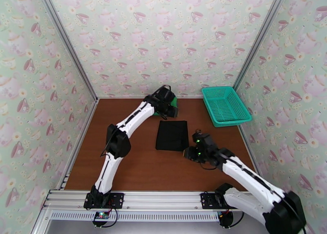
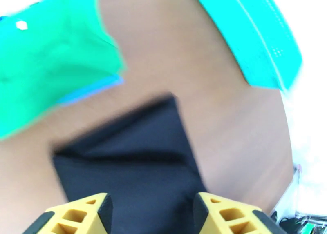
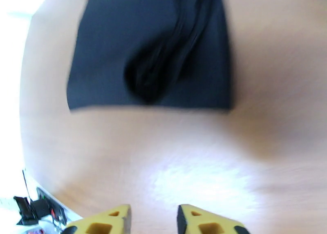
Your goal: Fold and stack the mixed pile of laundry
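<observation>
Black piece: the black folded cloth garment (image 1: 172,135) lies as a flat rectangle in the middle of the brown wooden table (image 1: 122,165); the right wrist view shows a rumpled ridge running across its top; judged folded but not yet stacked.
Far pile: the bright green cloth garment (image 1: 174,103) sits at the far side of the table, just beyond the black piece and apart from it; a strip of the bright blue cloth shirt (image 2: 96,88) shows beneath its edge, so green rests on blue; this looks like the stack's base.
Left gripper: the left gripper (image 1: 171,110) hovers between the far pile and the black piece's far edge; its yellow fingers (image 2: 88,214) stand apart with only cloth below them, nothing held.
Right gripper: the right gripper (image 1: 189,153) sits near the black piece's near right corner, over bare table; its fingers (image 3: 204,222) are narrowly parted and empty.
Why so: an arm at each end probably suits lifting the black piece level, keeping its fold.
Basket: the teal plastic lattice basket (image 1: 226,105) stands far right, apart from the cloth.
</observation>
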